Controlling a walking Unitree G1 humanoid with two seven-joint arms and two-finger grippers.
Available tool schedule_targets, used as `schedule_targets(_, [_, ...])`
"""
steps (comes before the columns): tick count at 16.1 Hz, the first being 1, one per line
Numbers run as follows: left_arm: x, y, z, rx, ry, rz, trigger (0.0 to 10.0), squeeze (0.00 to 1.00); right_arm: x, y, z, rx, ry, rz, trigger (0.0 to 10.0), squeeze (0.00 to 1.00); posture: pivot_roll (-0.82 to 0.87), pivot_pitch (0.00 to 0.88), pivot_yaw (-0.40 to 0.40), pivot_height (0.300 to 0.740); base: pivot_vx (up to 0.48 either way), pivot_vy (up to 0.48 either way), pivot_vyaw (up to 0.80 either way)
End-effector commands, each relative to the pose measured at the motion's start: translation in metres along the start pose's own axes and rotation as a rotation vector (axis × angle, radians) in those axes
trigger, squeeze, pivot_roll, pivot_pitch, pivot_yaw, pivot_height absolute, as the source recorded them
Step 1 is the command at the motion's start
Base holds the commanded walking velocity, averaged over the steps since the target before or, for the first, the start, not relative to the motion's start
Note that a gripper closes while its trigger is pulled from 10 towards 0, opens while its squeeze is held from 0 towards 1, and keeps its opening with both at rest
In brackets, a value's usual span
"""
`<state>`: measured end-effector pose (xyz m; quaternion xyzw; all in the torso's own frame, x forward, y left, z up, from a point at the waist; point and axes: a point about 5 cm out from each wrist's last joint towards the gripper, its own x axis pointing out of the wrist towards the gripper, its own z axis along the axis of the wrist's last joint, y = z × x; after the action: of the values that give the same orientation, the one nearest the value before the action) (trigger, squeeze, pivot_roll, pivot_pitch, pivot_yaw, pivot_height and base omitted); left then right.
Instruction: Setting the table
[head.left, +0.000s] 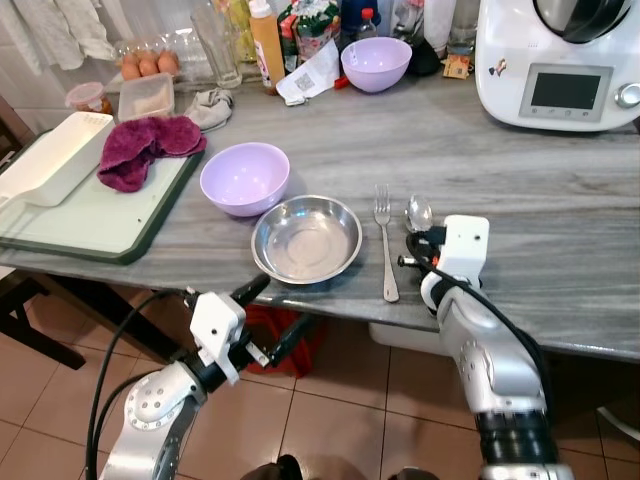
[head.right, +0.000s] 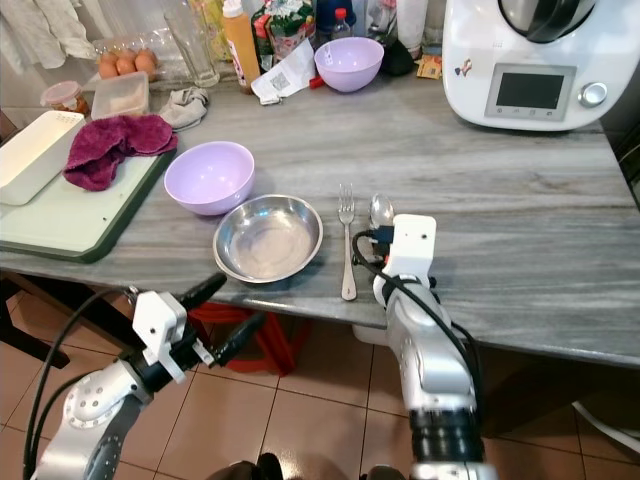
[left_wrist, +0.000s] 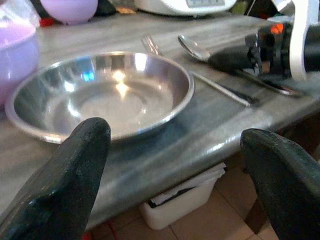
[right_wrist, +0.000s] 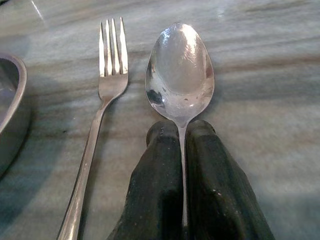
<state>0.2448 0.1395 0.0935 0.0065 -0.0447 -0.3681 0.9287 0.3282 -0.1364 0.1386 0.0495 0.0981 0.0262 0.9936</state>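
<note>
Right gripper (right_wrist: 182, 150) rests low on the grey marble-patterned table (head.left: 520, 180) near its front edge, both black fingers pinched together on the handle of a spoon (right_wrist: 180, 67); the spoon bowl lies face up on the tabletop just ahead of the fingertips. A fork (right_wrist: 102, 100) lies flat just beside the spoon on the robot's left, parallel to it, tines pointing away from the robot, not touching it. Left of the fork sits a shallow steel bowl (head.left: 306, 239), upright and empty, close to the table edge. A lavender bowl (head.left: 245, 178) stands just behind and left of the steel bowl, nearly touching it; a second lavender bowl (head.left: 376, 63) sits well apart at the back of the table. Left gripper (head.left: 268, 318) hovers just above table height, off the table edge in front of the steel bowl, fingers spread wide, holding nothing. At far left, a tray (head.left: 110, 225) carries a magenta cloth (head.left: 145, 145) and a white rectangular dish (head.left: 55, 155). A white kitchen machine (head.left: 560, 60) stands at back right.
</note>
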Motion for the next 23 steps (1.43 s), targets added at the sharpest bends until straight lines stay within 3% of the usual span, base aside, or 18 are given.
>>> schedule_targets(1, [-0.004,0.002,-0.003,0.007,0.009,0.003,10.0,0.00,0.002,0.002,-0.013,0.001,0.076,0.017,10.0,0.00,-0.13,0.160,0.095,0.740,0.000,0.000,0.00])
schedule_targets(6, [-0.005,0.003,-0.010,0.012,0.008,-0.008,10.0,0.00,0.008,0.001,-0.011,-0.011,0.094,0.007,10.0,0.00,-0.13,0.158,0.088,0.740,0.000,0.000,0.00])
schedule_targets(8, [-0.005,0.003,-0.012,0.013,0.006,-0.013,10.0,0.00,0.009,0.001,-0.012,-0.003,0.096,0.004,10.0,0.85,-0.13,0.158,0.087,0.740,0.000,0.000,0.00])
schedule_targets(9, [-0.005,0.003,-0.013,0.014,0.004,-0.016,10.0,0.00,0.009,0.001,-0.012,0.002,0.097,0.006,10.0,1.00,-0.13,0.158,0.087,0.740,0.000,0.000,0.00])
schedule_targets(17, [0.000,0.015,0.010,0.065,-0.063,-0.004,10.0,0.00,0.007,-0.004,-0.009,-0.004,0.057,-0.012,10.0,1.00,-0.12,0.142,0.083,0.740,0.000,0.000,0.00])
schedule_targets(21, [0.018,0.033,0.060,0.141,-0.170,0.070,10.0,0.00,0.003,-0.007,0.006,-0.006,-0.040,-0.021,10.0,1.00,-0.12,0.134,0.082,0.740,0.000,0.000,0.00])
schedule_targets(23, [0.025,0.038,0.070,0.143,-0.196,0.100,10.0,0.00,0.001,-0.006,0.013,-0.016,-0.082,-0.016,10.0,1.00,-0.13,0.130,0.082,0.740,0.000,0.000,0.00])
